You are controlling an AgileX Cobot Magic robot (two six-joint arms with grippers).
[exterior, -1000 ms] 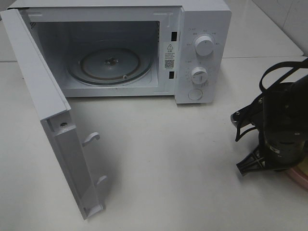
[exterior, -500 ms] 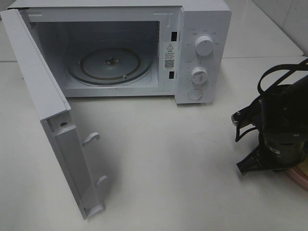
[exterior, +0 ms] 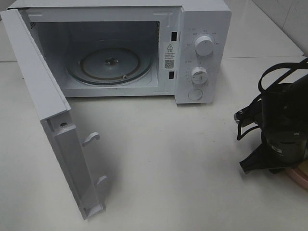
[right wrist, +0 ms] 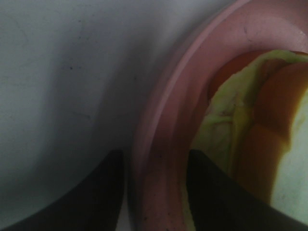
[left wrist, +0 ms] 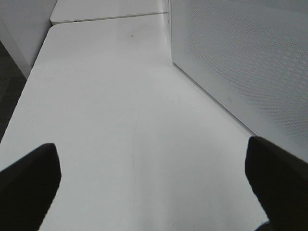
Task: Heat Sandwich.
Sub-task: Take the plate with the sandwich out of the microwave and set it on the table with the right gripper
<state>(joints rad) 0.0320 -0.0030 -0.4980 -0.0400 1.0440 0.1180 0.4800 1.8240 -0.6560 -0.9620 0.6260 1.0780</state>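
Note:
The sandwich lies on the round pink plate; its pale yellow-green filling and tan crust show in the right wrist view. My right gripper has one finger outside the plate's rim and one inside, closed onto the rim. In the high view the right gripper is low at the right edge, over the plate, and hides the sandwich. The white microwave stands at the back with its door swung open and a bare glass turntable. My left gripper is open and empty over the table.
The open door juts toward the front left of the table. The microwave's perforated side panel stands close beside the left gripper. The table edge drops off on the other side.
My right arm has shifted slightly right and lower onto the plate's rim. The microwave and its door have not moved.

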